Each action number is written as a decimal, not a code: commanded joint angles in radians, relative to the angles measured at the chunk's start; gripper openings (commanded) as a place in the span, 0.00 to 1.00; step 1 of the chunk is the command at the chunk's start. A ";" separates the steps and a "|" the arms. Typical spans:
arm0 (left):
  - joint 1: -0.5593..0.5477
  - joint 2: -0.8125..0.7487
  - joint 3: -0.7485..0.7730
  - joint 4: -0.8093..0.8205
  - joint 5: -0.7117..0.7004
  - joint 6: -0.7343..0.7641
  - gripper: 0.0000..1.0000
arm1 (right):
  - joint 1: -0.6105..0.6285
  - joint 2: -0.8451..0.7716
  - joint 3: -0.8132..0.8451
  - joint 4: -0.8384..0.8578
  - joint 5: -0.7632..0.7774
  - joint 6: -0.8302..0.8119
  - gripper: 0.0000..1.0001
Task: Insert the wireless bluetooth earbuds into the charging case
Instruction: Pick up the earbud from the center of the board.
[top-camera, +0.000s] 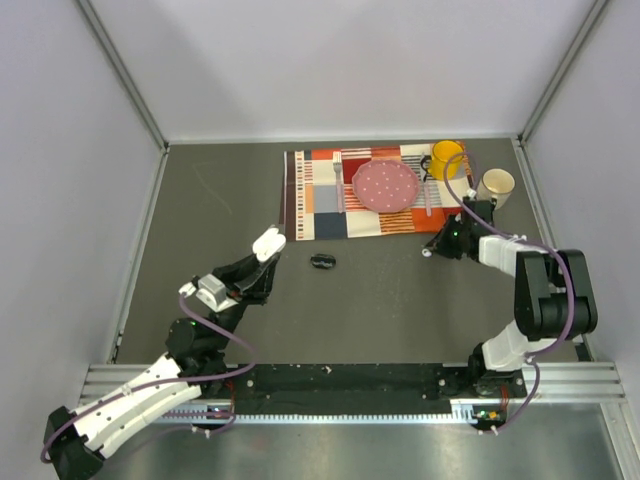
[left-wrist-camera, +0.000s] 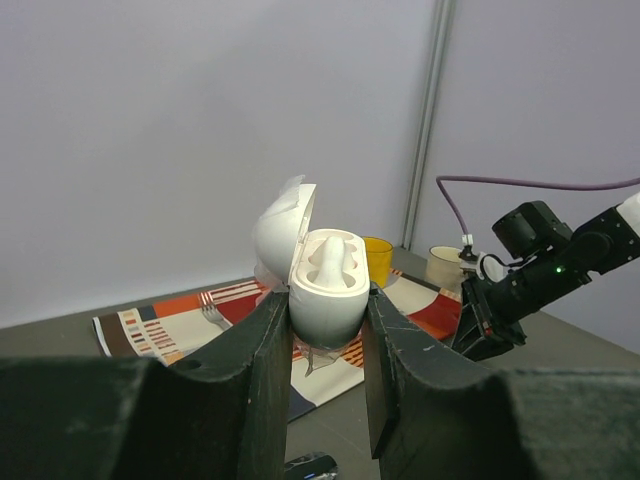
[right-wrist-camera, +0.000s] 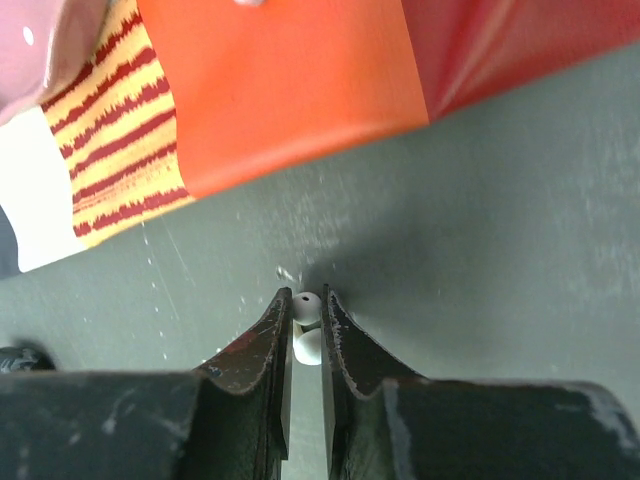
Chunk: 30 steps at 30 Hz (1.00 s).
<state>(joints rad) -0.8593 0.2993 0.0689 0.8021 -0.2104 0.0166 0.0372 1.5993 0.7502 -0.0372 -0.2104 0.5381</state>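
Observation:
My left gripper (top-camera: 266, 252) is shut on an open white charging case (top-camera: 269, 241), held above the table. In the left wrist view the case (left-wrist-camera: 330, 275) stands upright between the fingers (left-wrist-camera: 268, 340) of that gripper (left-wrist-camera: 325, 298), lid tipped back, with one white earbud (left-wrist-camera: 336, 255) seated inside. My right gripper (top-camera: 432, 249) is low at the table by the placemat's front right corner. In the right wrist view this gripper (right-wrist-camera: 306, 295) is shut on a white earbud (right-wrist-camera: 306, 308). No black earbud shows.
A black oval pod (top-camera: 323, 261) lies on the table between the arms and also shows in the left wrist view (left-wrist-camera: 310, 466). At the back, a patterned placemat (top-camera: 320, 205) carries a pink plate (top-camera: 385, 186) and a fork (top-camera: 338, 172). A yellow mug (top-camera: 447, 158) stands on the placemat's back right corner and a cream mug (top-camera: 495, 186) stands beside the placemat.

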 joint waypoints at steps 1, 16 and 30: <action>-0.001 0.015 -0.001 0.051 -0.011 -0.015 0.00 | 0.029 -0.067 -0.084 -0.055 -0.006 0.063 0.11; -0.003 -0.006 0.000 0.034 -0.017 -0.015 0.00 | 0.096 -0.283 -0.252 -0.016 0.051 0.183 0.32; -0.001 -0.011 -0.006 0.032 -0.015 -0.014 0.00 | 0.148 -0.266 -0.264 0.064 -0.014 0.246 0.31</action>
<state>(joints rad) -0.8593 0.3004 0.0669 0.8024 -0.2256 0.0055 0.1551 1.3186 0.4896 -0.0433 -0.2012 0.7460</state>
